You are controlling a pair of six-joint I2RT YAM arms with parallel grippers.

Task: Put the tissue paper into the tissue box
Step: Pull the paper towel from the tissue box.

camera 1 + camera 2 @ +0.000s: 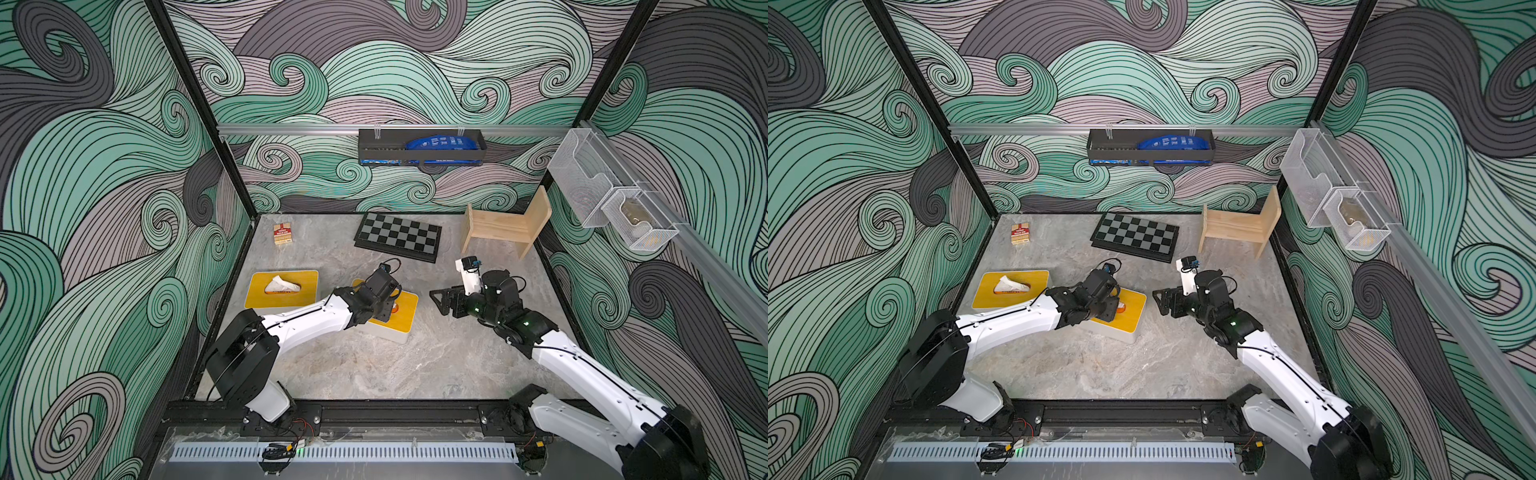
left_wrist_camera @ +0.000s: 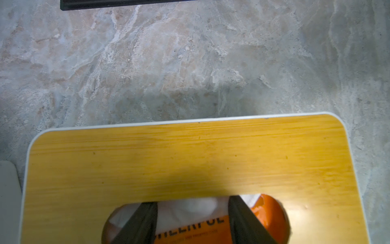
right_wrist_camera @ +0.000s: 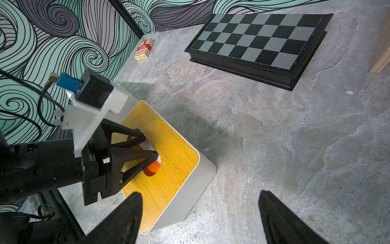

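Now we are at the release step, as we judge it. Near the middle of the worktop (image 1: pixel 374 365) the left gripper (image 2: pixel 193 213) reaches into the oval slot of the tissue box (image 2: pixel 190 160). Its jaws stand parted, and the white tissue paper (image 2: pixel 190 208) lies loose between them, inside the slot, on an orange pack (image 2: pixel 268 211). The right gripper (image 1: pixel 436 301) hovers just beside the box, toward the right edge, spread wide and holding nothing.

Next, we think, the left gripper should lift straight out without dragging the paper back up. If a corner sticks out, a push down would be called for.

Both top views hide the slot under the left wrist, leaving only a sliver of orange. The left wrist view shows the paper between the fingers (image 2: pixel 147 217). The right wrist view shows from the side that the fingertips (image 3: pixel 145 156) dip below the lid. Only the top views plainly show a second box (image 1: pixel 266 291) by the left edge, with white paper (image 1: pixel 282 284) poking out of it.
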